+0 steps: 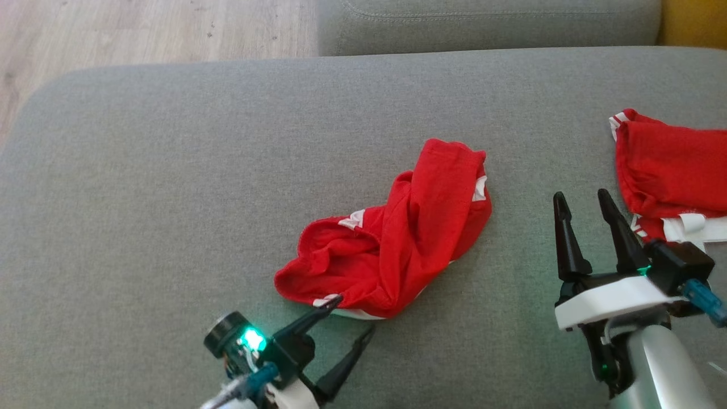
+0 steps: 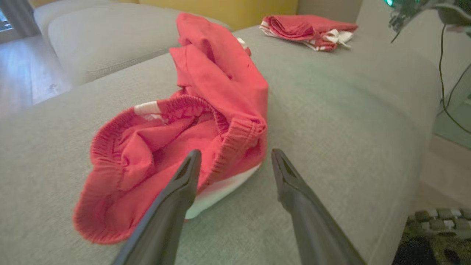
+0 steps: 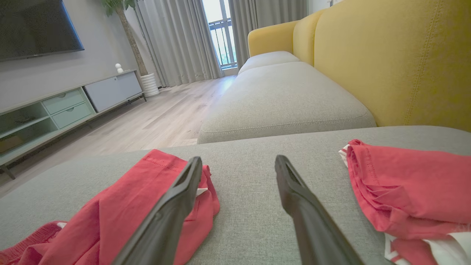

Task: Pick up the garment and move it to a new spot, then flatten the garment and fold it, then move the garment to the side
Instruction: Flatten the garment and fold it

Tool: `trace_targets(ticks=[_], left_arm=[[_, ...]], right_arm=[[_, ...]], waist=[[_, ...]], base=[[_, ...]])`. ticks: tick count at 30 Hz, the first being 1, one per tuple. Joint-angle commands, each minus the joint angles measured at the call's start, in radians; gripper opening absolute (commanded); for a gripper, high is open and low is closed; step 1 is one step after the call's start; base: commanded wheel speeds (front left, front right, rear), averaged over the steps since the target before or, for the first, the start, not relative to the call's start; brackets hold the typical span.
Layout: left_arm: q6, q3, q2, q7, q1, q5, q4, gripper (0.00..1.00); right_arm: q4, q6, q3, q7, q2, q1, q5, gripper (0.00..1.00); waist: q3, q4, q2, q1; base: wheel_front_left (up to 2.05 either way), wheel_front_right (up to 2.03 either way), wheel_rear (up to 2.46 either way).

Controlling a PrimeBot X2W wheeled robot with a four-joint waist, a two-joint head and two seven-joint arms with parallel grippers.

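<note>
A crumpled red garment (image 1: 397,238) with white trim lies bunched in the middle of the grey sofa seat (image 1: 170,187). My left gripper (image 1: 353,315) is open at its near edge, one fingertip over the elastic waistband and the other over bare cushion. The left wrist view shows the garment (image 2: 206,110) just ahead of the open left gripper (image 2: 236,152), nothing clamped. My right gripper (image 1: 582,196) hangs open to the garment's right, empty. In the right wrist view the right gripper (image 3: 238,160) points over bare cushion, with the garment (image 3: 128,206) on its left.
A second red garment (image 1: 670,170), folded with white ties, lies at the seat's right edge, close to my right gripper; it appears too in the wrist views (image 2: 309,29) (image 3: 404,184). A yellow backrest (image 3: 397,62) stands behind it. Wooden floor (image 1: 113,28) lies beyond the seat's far left.
</note>
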Motion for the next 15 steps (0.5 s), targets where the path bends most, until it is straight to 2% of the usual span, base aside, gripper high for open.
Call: trace_targets(ticks=[1, 4, 15], left_arm=[[0.002, 0.013, 0.040, 0.019, -0.070, 0.010, -0.031, 1.00], [0.003, -0.002, 0.066, 0.057, -0.101, 0.031, -0.016, 1.00], [0.033, -0.022, 0.094, 0.164, -0.161, 0.082, 0.055, 1.00]], right_arm=[[-0.028, -0.001, 0.017, 0.000, 0.005, -0.022, -0.005, 1.00], [-0.025, -0.001, 0.020, -0.002, 0.010, -0.027, -0.005, 1.00], [-0.018, -0.001, 0.020, -0.008, 0.017, -0.040, -0.007, 1.00]], waist=[[0.003, -0.001, -0.0001, -0.0001], [0.011, -0.006, -0.0001, -0.0001], [0.035, -0.029, -0.0001, -0.0001]], base=[[0.00, 0.00, 0.00], [0.00, 0.00, 0.00], [0.00, 0.00, 0.00]])
